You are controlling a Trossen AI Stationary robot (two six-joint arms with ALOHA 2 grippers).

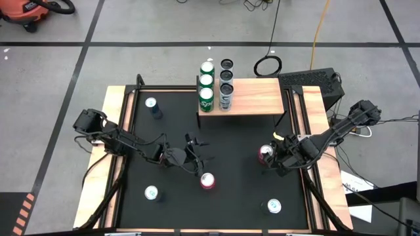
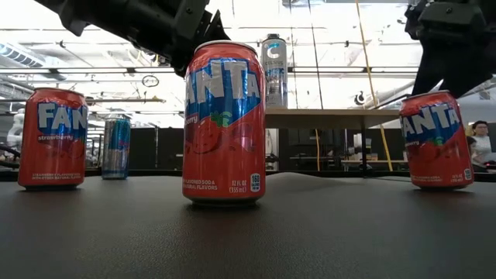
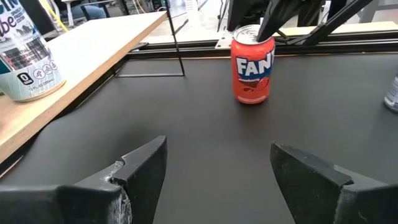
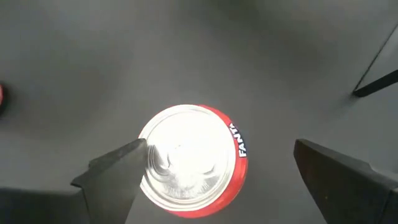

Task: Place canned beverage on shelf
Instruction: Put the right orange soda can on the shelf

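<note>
Fingers of the right gripper (image 4: 214, 171) spread wide, pointing down over a red Fanta can (image 4: 191, 160); can top sits between them, nearer one finger, nothing gripped. Same can upright on the black mat (image 1: 236, 190), just below and right of the shelf's front edge in the high view.

Left gripper (image 3: 217, 165) fingers also apart and empty, low over the mat, aimed across at that same can, which stands well ahead of the tips with the right arm above it. Another red Fanta can (image 1: 207, 181) stands just beside the left gripper, on its near side in the high view.

Farther out from both grippers: a silver-top can (image 1: 151, 193) near the mat's front left, one (image 1: 273, 206) front right, a blue can (image 1: 152, 105) back left.

Beyond, shelf (image 1: 256, 98) at the mat's far edge, wood top on thin black legs. Green cans (image 1: 207, 92) in a row and pale cans with dark tops (image 1: 226, 85) beside them occupy its left end; rest of the top bare.
</note>
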